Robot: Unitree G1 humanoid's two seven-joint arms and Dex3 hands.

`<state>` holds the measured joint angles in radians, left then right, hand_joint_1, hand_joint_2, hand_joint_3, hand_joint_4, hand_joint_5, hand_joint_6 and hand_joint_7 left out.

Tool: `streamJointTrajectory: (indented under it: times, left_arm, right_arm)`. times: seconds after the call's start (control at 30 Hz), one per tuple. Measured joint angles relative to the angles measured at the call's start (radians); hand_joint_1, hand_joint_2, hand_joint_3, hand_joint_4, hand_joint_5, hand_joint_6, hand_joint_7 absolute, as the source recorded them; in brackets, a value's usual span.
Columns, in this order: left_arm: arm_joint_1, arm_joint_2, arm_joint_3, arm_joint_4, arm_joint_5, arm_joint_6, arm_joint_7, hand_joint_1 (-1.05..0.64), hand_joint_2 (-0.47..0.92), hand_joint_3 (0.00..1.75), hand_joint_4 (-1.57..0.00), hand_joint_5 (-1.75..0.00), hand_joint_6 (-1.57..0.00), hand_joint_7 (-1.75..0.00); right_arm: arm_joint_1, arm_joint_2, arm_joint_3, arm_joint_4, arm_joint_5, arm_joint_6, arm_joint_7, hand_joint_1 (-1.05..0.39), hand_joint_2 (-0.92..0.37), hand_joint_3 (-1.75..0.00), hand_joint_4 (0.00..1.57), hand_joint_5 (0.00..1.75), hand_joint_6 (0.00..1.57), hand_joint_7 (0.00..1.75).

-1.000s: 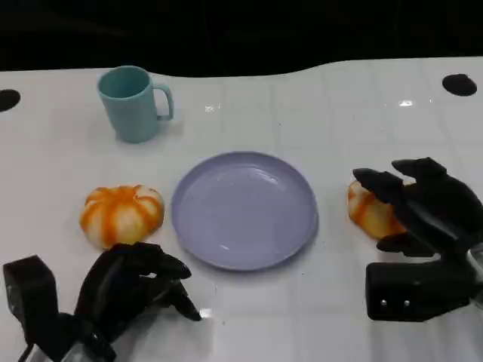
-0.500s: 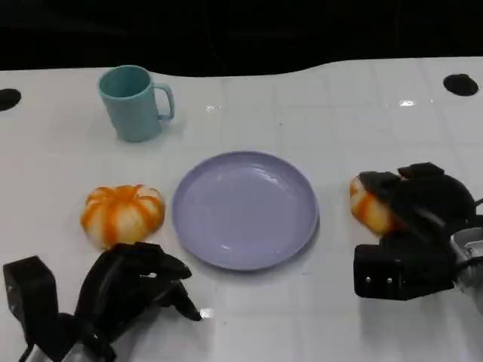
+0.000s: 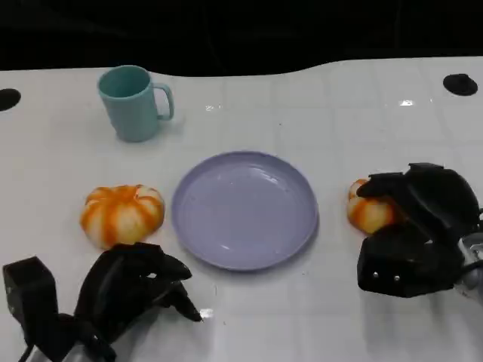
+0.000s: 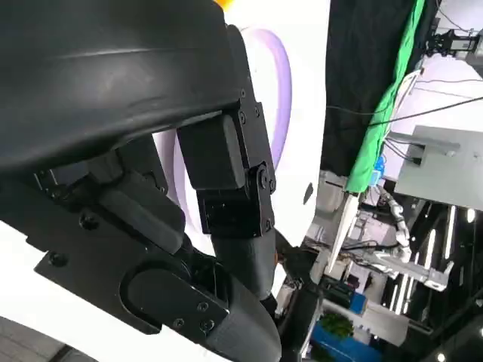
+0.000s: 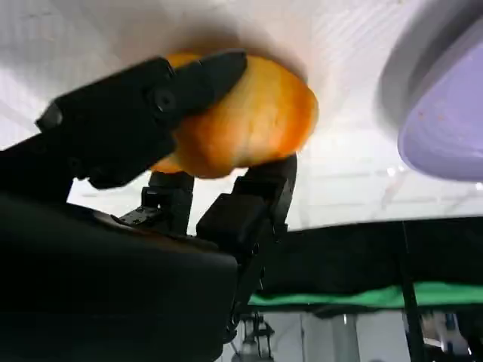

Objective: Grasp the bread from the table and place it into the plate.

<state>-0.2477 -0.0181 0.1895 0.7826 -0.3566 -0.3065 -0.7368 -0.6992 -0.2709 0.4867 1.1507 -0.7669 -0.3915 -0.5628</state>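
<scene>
An orange-and-white bread roll (image 3: 368, 213) lies on the white table right of the lilac plate (image 3: 243, 209). My right hand (image 3: 419, 228) grips this roll, with its fingers (image 5: 151, 105) wrapped over the top and more fingers under the roll (image 5: 253, 121); much of the roll is hidden in the head view. The plate's rim (image 5: 445, 113) lies close beside it. A second, similar bread roll (image 3: 121, 214) sits left of the plate. My left hand (image 3: 127, 290) rests near the table's front edge just in front of that roll, fingers curled in and holding nothing.
A teal mug (image 3: 133, 102) stands at the back left, handle to the right. Black round marks sit at the far left edge (image 3: 6, 99) and far right (image 3: 459, 84) of the table. The plate's rim (image 4: 281, 98) shows past my left hand's fingers.
My right hand has lowered and its fingers have closed around the right bread roll. The left hand, the plate, the mug and the left roll have not moved.
</scene>
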Motion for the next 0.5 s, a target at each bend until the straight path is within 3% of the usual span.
streamJointTrajectory:
  times: [0.3, 0.47, 0.5]
  left_arm:
    - [0.001, 0.0, 0.0, -0.002, -0.001, 0.011, 0.0, -1.05, 0.71, 0.0, -1.57, -0.58, -1.57, -0.2]
    - [0.01, -0.001, -0.007, -0.016, 0.0, 0.011, 0.002, -1.05, 0.71, 0.0, -1.57, -0.58, -1.57, -0.2]
    - [0.014, -0.001, -0.007, -0.018, -0.001, 0.011, 0.002, -1.05, 0.71, 0.0, -1.57, -0.58, -1.57, -0.2]
  right_arm:
    - [-0.012, 0.003, 0.007, 0.004, -0.002, -0.057, -0.135, -0.09, -0.46, -1.1, 0.95, 1.75, 0.71, 1.74]
    - [-0.027, 0.003, 0.006, -0.024, -0.002, -0.057, -0.136, -0.09, -0.44, -1.08, 0.95, 1.75, 0.73, 1.68]
    - [-0.032, 0.003, 0.004, -0.037, 0.001, -0.057, -0.131, -0.08, -0.41, -1.09, 0.96, 1.75, 0.78, 1.61]
